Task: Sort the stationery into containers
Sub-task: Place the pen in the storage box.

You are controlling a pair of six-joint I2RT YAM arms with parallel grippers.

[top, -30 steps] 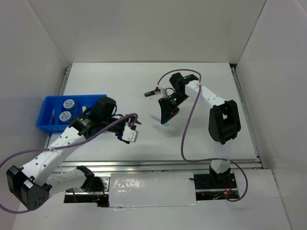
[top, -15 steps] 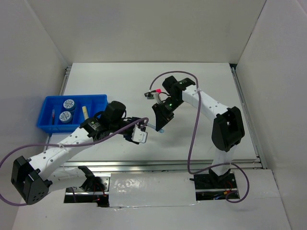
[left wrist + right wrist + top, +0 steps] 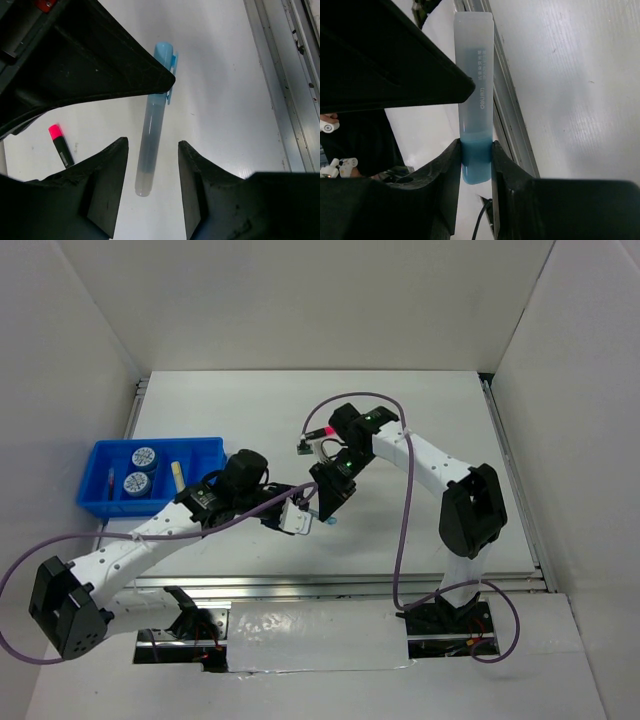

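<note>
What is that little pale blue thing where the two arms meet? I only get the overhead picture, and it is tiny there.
Observer: It is a light blue marker. The right wrist camera shows the right hand shut on its darker blue end, with the pale barrel sticking out past the hand.
Visitor: And the other arm, has it got hold of it too?
Observer: Not yet. In the left wrist camera the left hand is open, with a gap showing on each side of the marker's barrel.
</note>
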